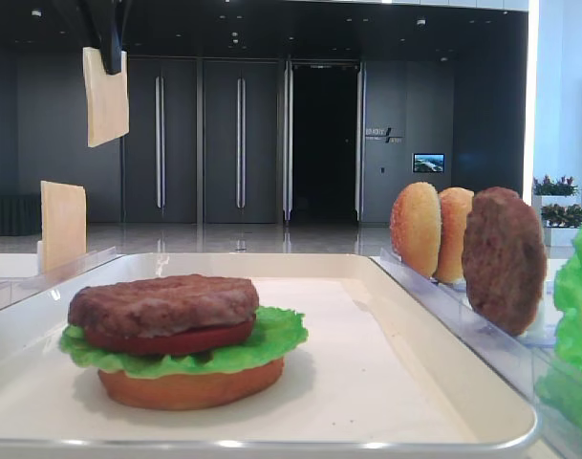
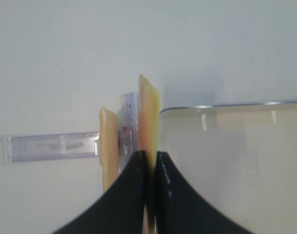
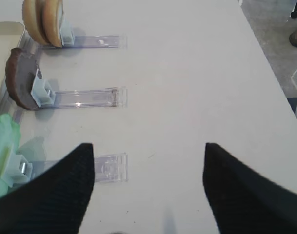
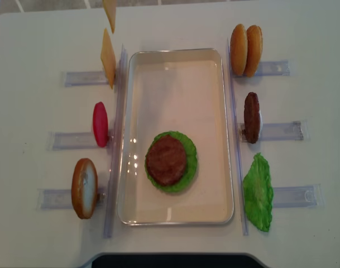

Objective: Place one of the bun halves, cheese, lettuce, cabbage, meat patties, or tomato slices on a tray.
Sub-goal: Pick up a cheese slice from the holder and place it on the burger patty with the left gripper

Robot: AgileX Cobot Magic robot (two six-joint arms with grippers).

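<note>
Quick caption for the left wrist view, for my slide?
Left end effector shut on a cheese slice beside the tray, a second cheese slice standing in its rack.

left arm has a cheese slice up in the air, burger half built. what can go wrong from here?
1. The left gripper pinches only the top edge of the cheese slice, which hangs tilted; it may slip or swing.
2. The slice is still off past the tray's far corner, away from the stack's meat patty; released early, it misses.
3. A second cheese slice stands close by and could be knocked.
</note>
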